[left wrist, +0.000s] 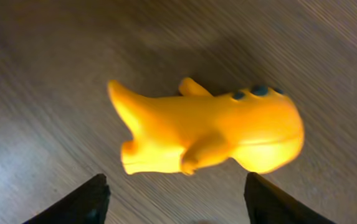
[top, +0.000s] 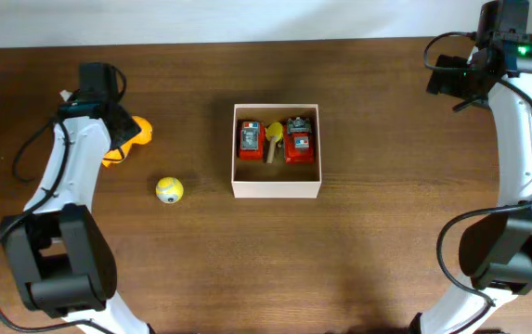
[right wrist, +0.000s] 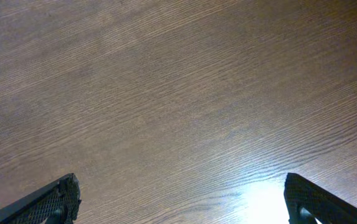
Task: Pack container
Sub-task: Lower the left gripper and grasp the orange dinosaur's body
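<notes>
Container (top: 276, 190), square, shallow and open-topped, with thin white walls and a tan inside, is seen from overhead at the middle of a dark wooden table (top: 386, 241). Two red toys are laid inside it toward its far wall, the left red toy (top: 250, 139) and the right red toy (top: 299, 140), with a small yellow piece (top: 274, 132) set between them. A yellow ball (top: 169, 189) is found on the wood to the left of the container, apart from it. Further left, an orange toy animal (left wrist: 209, 130) with dark blue spots is laid on its side on the table, partly covered from above by the left arm. The left gripper (left wrist: 177, 200) is held over this toy with its fingers spread wide, and the toy is not touched by them. The right gripper (right wrist: 181, 200) is held at the far right of the table, well apart from the container, its fingers likewise parted over bare wood.
</notes>
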Motion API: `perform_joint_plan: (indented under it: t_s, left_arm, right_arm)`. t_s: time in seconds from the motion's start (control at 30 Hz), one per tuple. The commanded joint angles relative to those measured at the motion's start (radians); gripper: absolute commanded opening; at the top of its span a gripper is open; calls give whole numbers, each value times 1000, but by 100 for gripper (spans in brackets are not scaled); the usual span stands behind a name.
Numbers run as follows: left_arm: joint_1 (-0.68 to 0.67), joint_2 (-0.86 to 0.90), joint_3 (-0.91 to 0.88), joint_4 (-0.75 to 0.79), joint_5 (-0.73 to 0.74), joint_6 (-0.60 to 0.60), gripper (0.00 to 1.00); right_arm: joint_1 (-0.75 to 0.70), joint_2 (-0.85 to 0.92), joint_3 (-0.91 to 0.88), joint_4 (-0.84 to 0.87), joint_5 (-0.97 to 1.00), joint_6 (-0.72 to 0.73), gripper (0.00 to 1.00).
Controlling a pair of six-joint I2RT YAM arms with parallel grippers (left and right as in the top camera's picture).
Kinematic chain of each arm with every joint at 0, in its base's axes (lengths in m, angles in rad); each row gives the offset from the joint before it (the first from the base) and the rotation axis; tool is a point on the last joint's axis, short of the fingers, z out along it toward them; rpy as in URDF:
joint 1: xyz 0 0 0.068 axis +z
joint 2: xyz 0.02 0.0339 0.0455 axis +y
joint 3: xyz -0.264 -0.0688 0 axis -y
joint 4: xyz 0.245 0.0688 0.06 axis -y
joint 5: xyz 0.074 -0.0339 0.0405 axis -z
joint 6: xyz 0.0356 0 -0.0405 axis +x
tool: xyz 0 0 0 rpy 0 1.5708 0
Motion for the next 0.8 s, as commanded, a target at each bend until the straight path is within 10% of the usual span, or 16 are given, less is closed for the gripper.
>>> perform_joint_plan:
  t_s: [0.0,0.77]
  left_arm:
    - [26,5,11,3,10,-31,54]
    - [31,119,11,59,192,-29,48]
  right_arm:
    - [-4,6,-1,0,9,12,99]
    - [-4,6,-1,0,9,12,99]
